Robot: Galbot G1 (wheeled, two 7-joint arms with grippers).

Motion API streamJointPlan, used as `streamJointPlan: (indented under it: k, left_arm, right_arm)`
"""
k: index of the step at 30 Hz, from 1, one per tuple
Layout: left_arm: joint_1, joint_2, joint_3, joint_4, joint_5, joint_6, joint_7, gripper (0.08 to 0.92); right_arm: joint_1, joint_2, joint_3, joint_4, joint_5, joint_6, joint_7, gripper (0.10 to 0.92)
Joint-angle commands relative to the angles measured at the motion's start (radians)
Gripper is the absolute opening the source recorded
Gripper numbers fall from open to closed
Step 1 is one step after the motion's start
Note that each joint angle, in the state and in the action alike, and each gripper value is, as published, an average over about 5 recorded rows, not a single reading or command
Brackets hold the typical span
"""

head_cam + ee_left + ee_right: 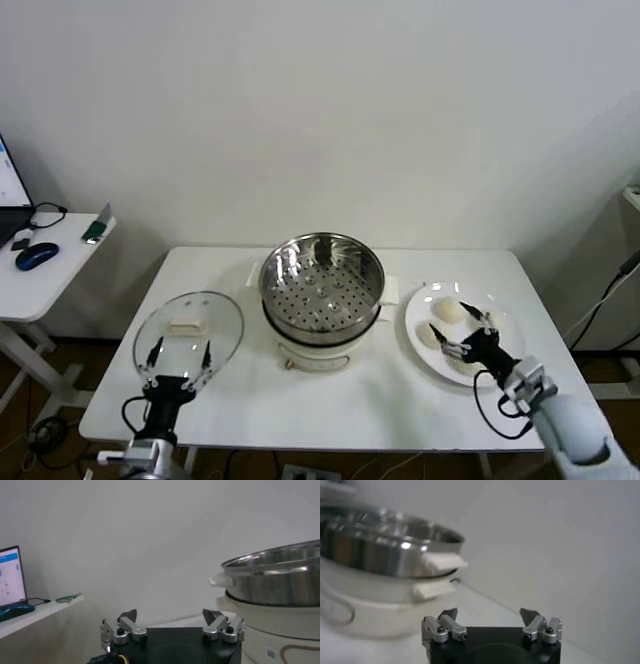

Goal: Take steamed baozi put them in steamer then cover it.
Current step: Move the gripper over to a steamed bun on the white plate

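The steamer [322, 285], a shiny steel pot with a perforated tray on a cream base, stands uncovered mid-table. The cover [188, 325], a clear glass lid with a cream handle, lies flat to its left. Several pale baozi [449, 311] rest on a white plate [416, 300] to the right. My right gripper [448, 318] hangs open over the plate's baozi, holding nothing. My left gripper [180, 352] is open at the cover's near edge. The left wrist view has the open left gripper [169, 615] and the steamer [280, 582]. The right wrist view has the open right gripper [488, 614] and the steamer [380, 545].
The white table [330, 405] carries everything. A side desk [40, 275] at the far left holds a laptop [10, 577], a blue mouse [36, 255] and a small green item [95, 232]. A white wall stands close behind.
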Motion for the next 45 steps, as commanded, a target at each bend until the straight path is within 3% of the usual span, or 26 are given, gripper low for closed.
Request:
streamJointPlan:
  k: [1,8,16,34,45]
  left_arm:
    - [0.000,0.003,0.002,0.001,-0.003,0.001,-0.004,0.823]
    - [-0.016,0.007,-0.001,0.018,-0.005,0.005,-0.007,0.823]
    - [-0.025,0.009,-0.003,0.029,-0.007,0.012,-0.011,0.823]
    - [-0.046,0.045,-0.021,0.049,-0.016,0.036,-0.011,0.823]
    - [-0.059,0.046,-0.022,0.053,-0.018,0.049,-0.011,0.823]
  right_arm:
    - [0.272,-0.260,-0.148,-0.199,-0.176,0.024,-0.370,0.823]
    - [0.705,-0.276,-0.548,-0.383,-0.319,0.095,-0.487,0.823]
    - [1.074,-0.147,-0.936,-0.606,-0.353,0.133,-0.497,0.823]
    - [1.137,0.223,-1.007,-0.985,-0.476,0.177,-0.480,0.823]
    - [1.124,0.301,-1.021,-1.052,-0.477,0.181,-0.472,0.823]
